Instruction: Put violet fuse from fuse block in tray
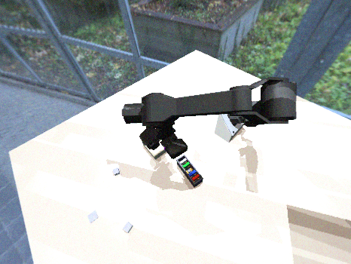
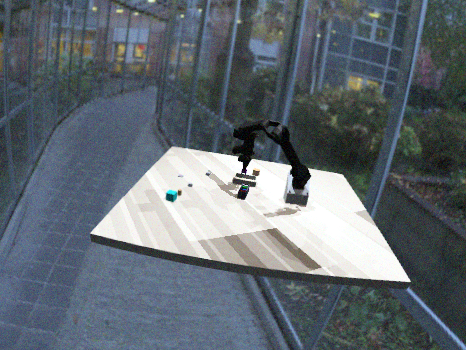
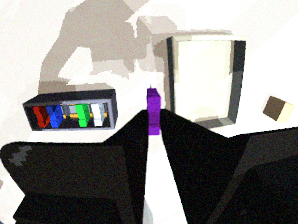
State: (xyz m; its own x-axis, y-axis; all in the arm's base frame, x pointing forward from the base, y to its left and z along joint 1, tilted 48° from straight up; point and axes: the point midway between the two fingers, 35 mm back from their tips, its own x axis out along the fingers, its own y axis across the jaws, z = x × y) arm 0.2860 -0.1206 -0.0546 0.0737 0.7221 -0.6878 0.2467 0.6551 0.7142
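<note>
Gripper (image 3: 153, 137) clamped on the violet fuse (image 3: 153, 110), fuse upright between the two dark fingers, its top end sticking out past the fingertips. Fuse is out of the fuse block (image 3: 71, 111) and clear of it, held in the air to the right of the block in wrist view, in front of the near left edge of the tray (image 3: 202, 82), not inside it yet. Tray sits just beside the block, right of it, pale floor with dark walls. Block holds red, blue, green and white fuses in a row, one slot gap between blue and green. Small tan cube (image 3: 278, 108) on the table, right of the tray. In top view the gripper (image 1: 164, 148) hangs just up-left of the block (image 1: 190, 170), tray (image 1: 154, 151) mostly hidden under the fingers. Table (image 1: 94, 181) is pale wood, with a few small grey bits (image 1: 93, 216) well left of the block
</note>
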